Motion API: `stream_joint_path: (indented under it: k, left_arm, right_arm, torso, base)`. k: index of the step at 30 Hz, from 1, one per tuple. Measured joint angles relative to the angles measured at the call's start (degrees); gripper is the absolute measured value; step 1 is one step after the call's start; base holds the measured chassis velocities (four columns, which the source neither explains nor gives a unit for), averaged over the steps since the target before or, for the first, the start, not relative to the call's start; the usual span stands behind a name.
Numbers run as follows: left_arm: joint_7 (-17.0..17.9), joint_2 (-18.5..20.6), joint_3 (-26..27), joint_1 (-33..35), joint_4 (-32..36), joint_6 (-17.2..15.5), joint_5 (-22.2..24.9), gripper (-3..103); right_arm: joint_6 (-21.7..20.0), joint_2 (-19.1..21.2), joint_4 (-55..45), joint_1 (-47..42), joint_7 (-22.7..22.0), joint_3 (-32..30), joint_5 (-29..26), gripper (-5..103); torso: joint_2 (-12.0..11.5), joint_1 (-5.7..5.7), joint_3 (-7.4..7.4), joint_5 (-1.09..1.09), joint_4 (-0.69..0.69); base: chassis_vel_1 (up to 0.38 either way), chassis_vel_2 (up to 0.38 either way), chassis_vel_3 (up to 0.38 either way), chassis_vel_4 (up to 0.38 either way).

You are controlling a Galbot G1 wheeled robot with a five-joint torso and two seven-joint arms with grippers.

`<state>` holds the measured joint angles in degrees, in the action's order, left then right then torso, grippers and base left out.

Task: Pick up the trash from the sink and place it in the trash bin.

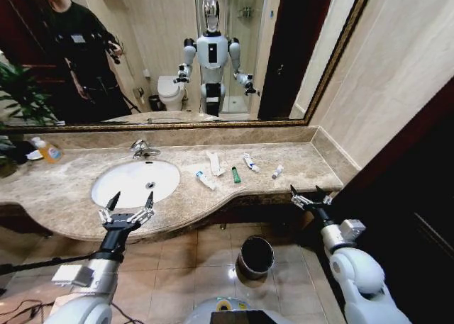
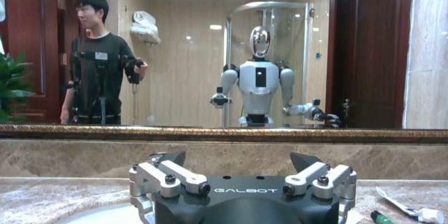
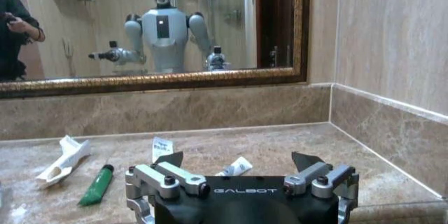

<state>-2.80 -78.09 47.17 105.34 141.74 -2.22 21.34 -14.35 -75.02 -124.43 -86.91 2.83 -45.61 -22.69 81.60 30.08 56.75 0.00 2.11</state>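
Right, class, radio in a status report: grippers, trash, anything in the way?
Left gripper open, at the sink's front edge. Right gripper open, at the counter's right end. Trash on the countertop beside the sink; trash bin on the floor below. Nothing blocking.

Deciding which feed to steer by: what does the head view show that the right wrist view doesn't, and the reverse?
Head alone: the sink, the trash bin on the floor, the left gripper open at the sink's front edge, and the orange bottle.
Right wrist alone: a close look at its open fingers.
Both: the right gripper, the green tube and white packets on the countertop.
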Motion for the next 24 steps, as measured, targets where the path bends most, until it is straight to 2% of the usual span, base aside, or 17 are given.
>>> stream_joint_path:
  k: [6, 9, 10, 14, 24]
  left_arm:
    - [0.0, 0.0, 0.0, 0.0, 0.0, 0.0, 0.0, 100]
    - [0.0, 0.0, 0.0, 0.0, 0.0, 0.0, 0.0, 100]
    - [0.0, 0.0, 0.0, 0.0, 0.0, 0.0, 0.0, 100]
    - [0.0, 0.0, 0.0, 0.0, 0.0, 0.0, 0.0, 100]
    - [0.0, 0.0, 0.0, 0.0, 0.0, 0.0, 0.0, 100]
  right_arm:
    - [-0.7, 1.4, 1.3, 1.4, 0.5, 0.6, 0.0, 100]
    - [-2.5, 1.5, 1.0, 2.3, 0.4, 1.3, 0.0, 100]
    - [-4.2, 1.5, 0.2, 2.9, 0.3, 1.9, 0.0, 100]
    - [-5.7, 1.2, -1.0, 3.1, 0.3, 3.1, 0.6, 100]
    - [-5.9, 0.4, -2.4, 2.4, 1.6, 5.2, 1.5, 100]
  torso:
    - [0.0, 0.0, 0.0, 0.01, 0.0]
    - [0.0, 0.0, 0.0, 0.01, 0.0]
    - [0.0, 0.0, 0.0, 0.0, 0.0]
    - [0.0, 0.0, 0.0, 0.0, 0.0]
    - [0.0, 0.0, 0.0, 0.0, 0.0]
  base:
    - [0.0, 0.0, 0.0, 0.0]
    - [0.0, 0.0, 0.0, 0.0]
    - [0.0, 0.0, 0.0, 0.0]
    - [0.0, 0.0, 0.0, 0.0]
    - [0.0, 0.0, 0.0, 0.0]
